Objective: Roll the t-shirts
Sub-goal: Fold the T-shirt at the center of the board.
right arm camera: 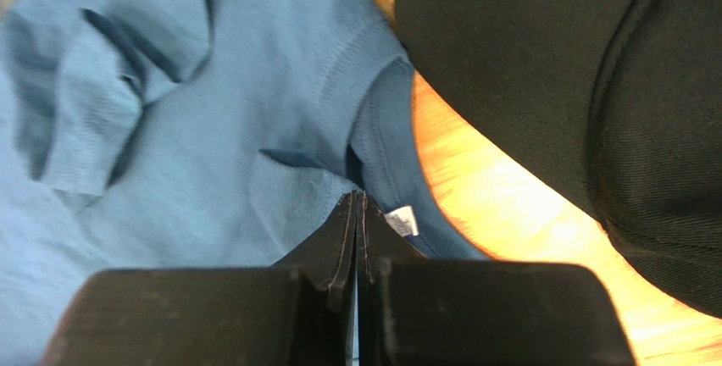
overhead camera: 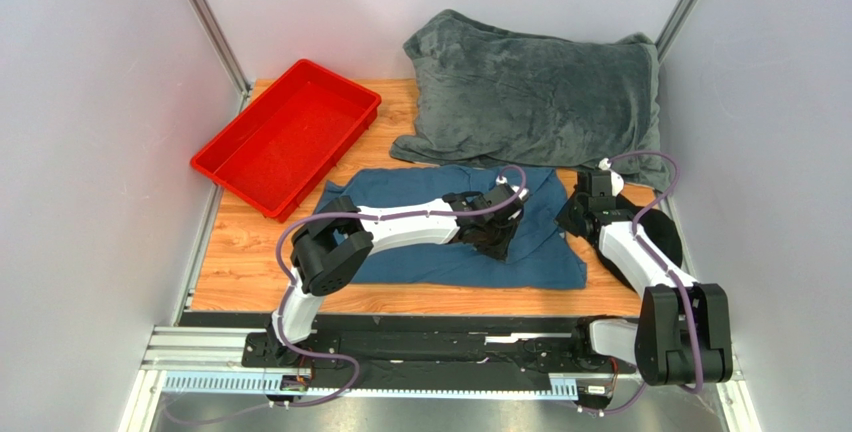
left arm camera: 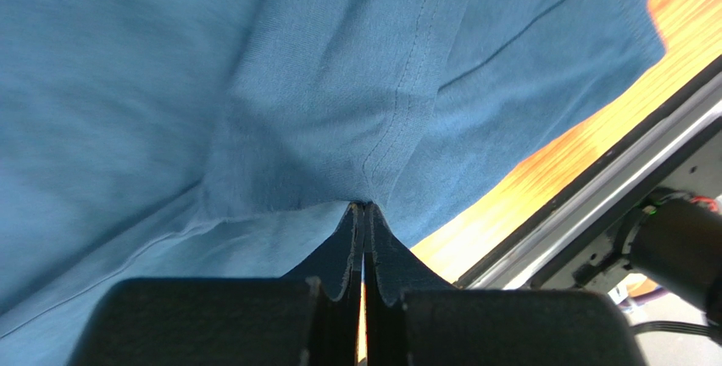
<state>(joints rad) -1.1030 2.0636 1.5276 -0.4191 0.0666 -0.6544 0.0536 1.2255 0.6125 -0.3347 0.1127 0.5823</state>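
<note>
Left gripper tips fill the bottom of my left wrist view, pressed together on a tuck of the t-shirt. Creases fan out from the pinch, so I read it as a real hold. Right gripper is likewise pressed together, nipping the neckband right by the white tag. Shirt lies spread along the near edge of the worktop, centre to right, collar end toward the right edge. Step as I judge it: starting the roll from the collar end. To do it well: lift both pinches level and together, carry the edge over toward the left edge, lay it down as a tight first turn square to the shirt's long sides. Uneven heights would skew the roll into a cone. Thin cotton, so pulling instead of folding will likely drag the whole shirt. Room: black cap sits just beside the collar at the right edge, nothing to gain that way. Grey blanket fills the far right corner and its near hem touches the shirt's far edge, a snag risk. Red tray at the far left corner, apart from the shirt. Bare wood left of the shirt is the open lane. Near hem lies close to the near edge and rail, so no dragging it off.
</note>
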